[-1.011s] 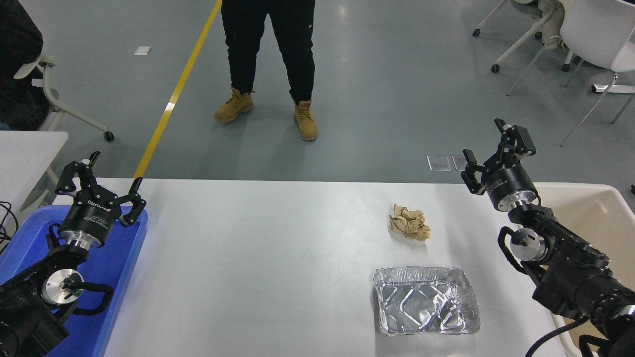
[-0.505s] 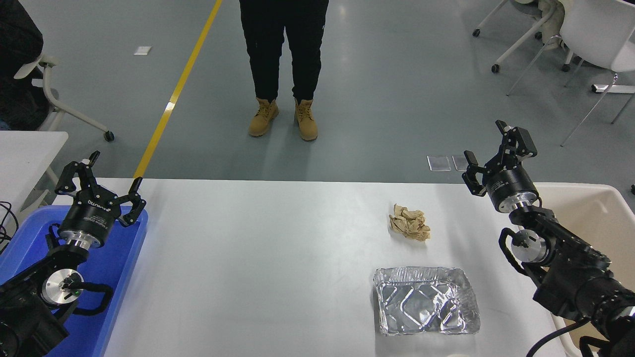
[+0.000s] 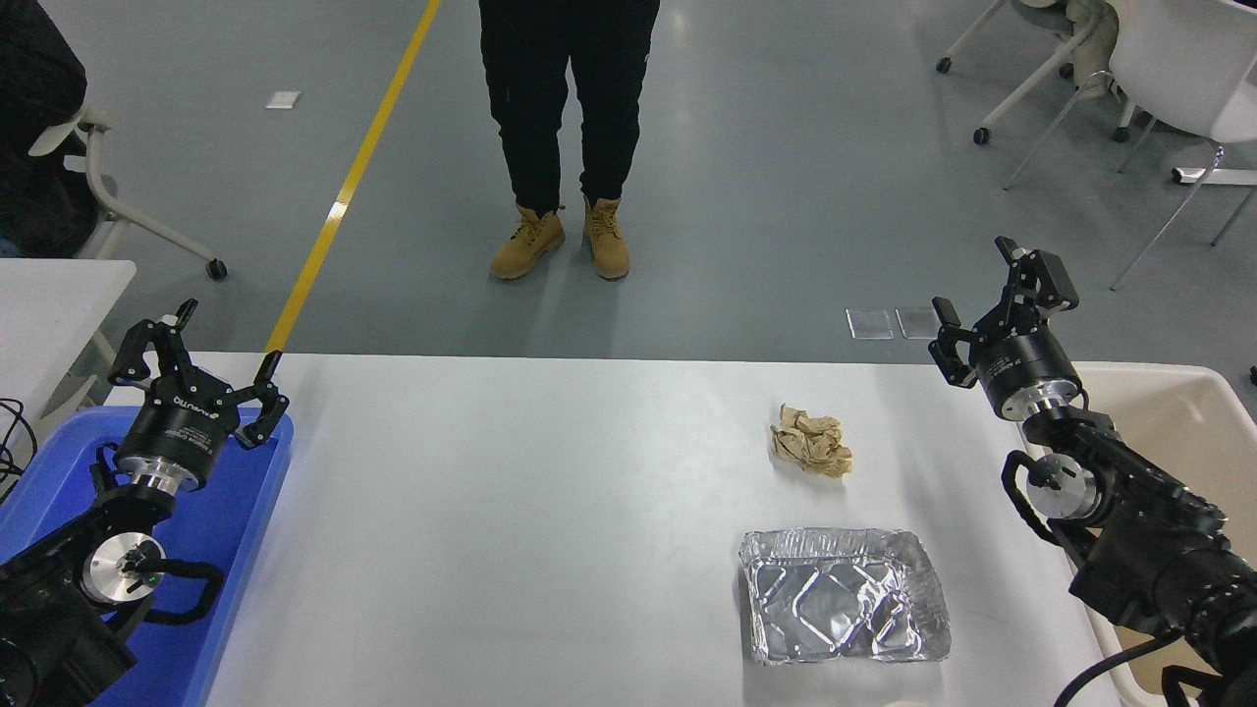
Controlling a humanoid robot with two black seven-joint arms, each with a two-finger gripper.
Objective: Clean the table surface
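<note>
The white table surface (image 3: 511,511) fills the lower middle of the head view. A crumpled brown paper ball (image 3: 811,440) lies on it right of centre. A crinkled empty foil tray (image 3: 843,595) lies nearer me, in front of the paper. My right gripper (image 3: 1000,285) is open and empty, raised near the table's far right corner, up and to the right of the paper. My left gripper (image 3: 198,344) is open and empty, parked over the blue bin (image 3: 231,511) at the lower left.
A beige tub (image 3: 1188,422) stands off the table's right edge, under my right arm. A person in black trousers and tan boots (image 3: 562,236) stands beyond the far edge. A smaller white table (image 3: 49,295) and chairs (image 3: 1169,59) stand around.
My right gripper has shifted a little to the right and away. The person's feet have stepped to the right and come together. The left arm, paper and foil tray have not moved.
</note>
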